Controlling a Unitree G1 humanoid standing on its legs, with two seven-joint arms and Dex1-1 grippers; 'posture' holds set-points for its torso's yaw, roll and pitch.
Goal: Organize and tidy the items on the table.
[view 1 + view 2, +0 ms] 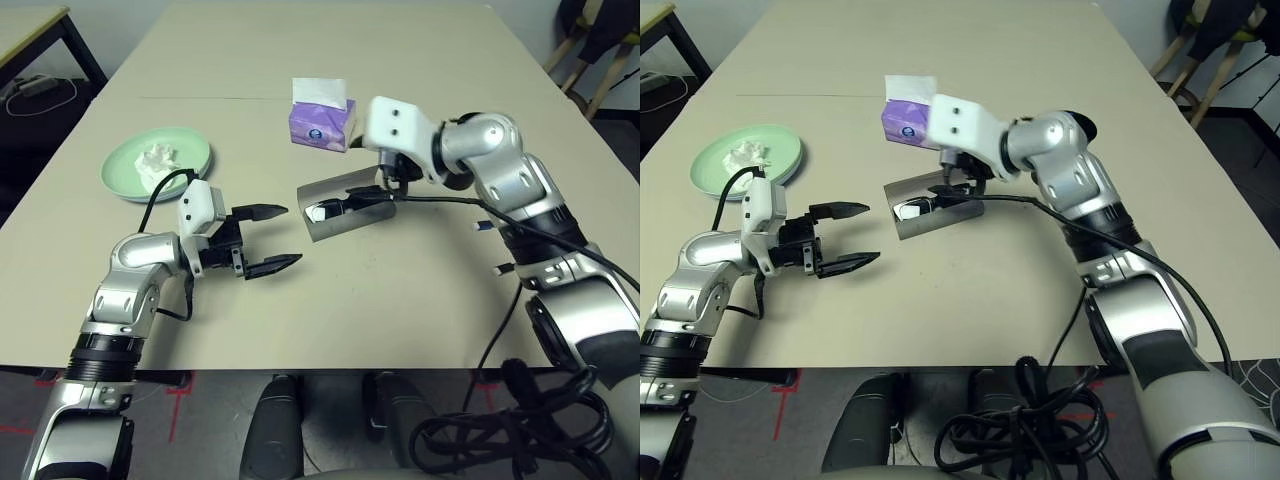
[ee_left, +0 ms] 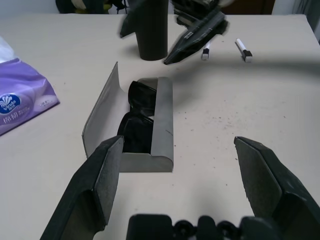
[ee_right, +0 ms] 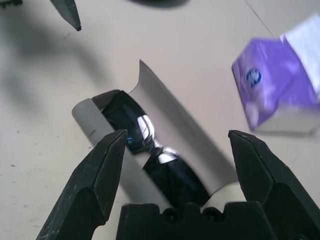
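Grey oblong glasses case (image 3: 165, 120), lid open, black sunglasses (image 3: 150, 150) inside, on beige table (image 3: 165, 40). Purple tissue pack (image 3: 280, 95) nearby. Right gripper (image 3: 177, 145) fingers spread wide above the case.

Purple soft tissue pack (image 1: 321, 124), white sheet sticking up from top, lies mid-worktop. Small black-legged desk (image 1: 35, 30) off far left corner, white cable on floor beneath. Wooden chair legs (image 1: 590, 60) far right.
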